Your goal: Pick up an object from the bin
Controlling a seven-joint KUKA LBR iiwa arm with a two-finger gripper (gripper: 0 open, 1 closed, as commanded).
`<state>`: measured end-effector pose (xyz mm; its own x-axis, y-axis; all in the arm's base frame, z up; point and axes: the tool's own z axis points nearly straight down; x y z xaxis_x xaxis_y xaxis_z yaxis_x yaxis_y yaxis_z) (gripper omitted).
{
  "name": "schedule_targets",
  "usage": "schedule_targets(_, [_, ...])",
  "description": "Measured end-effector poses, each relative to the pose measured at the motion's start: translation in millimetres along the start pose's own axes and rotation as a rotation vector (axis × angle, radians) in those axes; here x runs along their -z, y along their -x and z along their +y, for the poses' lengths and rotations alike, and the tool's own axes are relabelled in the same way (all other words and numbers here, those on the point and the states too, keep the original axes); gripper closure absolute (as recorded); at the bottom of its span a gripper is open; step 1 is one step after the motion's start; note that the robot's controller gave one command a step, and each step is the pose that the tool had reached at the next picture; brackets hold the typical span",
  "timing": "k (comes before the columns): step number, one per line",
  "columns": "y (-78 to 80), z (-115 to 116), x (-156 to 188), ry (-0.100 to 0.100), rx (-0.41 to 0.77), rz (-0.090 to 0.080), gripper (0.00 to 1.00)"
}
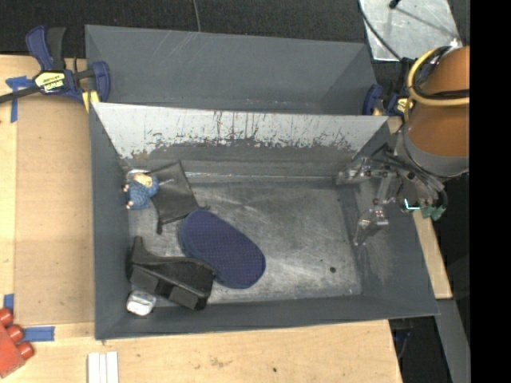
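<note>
Grey metal bin (239, 138), scuffed floor. Left of the dark blue oval fabric pad (222, 248): small blue figurine (140, 190), black flat sheet (172, 194), black boxy block (172, 282). Well right of the pad, gripper (367, 231) over bare floor; open or closed can't tell.

My bin (239, 134) is matt grey metal, its floor scuffed pale and its back wall streaked with scratches. The blue oval pad (222, 250) looks like finely woven cloth, and the black block (172, 279) beside it is matt. My pincer (369, 230) is bare metal, and my wrist cover (443, 110) is glossy orange.
</note>
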<state>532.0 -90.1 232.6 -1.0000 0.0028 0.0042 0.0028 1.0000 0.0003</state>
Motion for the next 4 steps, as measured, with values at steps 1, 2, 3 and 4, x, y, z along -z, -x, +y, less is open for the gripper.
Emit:
schedule_targets(1, [-50.7,71.2,-57.0,0.003,0.068,0.003,0.00])
schedule_targets(2, [-27.9,142.5,-116.1,0.003,0.093,-0.001,0.00])
schedule_targets(3, [-25.7,141.9,-161.0,-0.001,0.154,-0.012,0.00])
schedule_targets(4, [-22.3,142.4,-157.8,-0.001,0.155,-0.025,1.00])
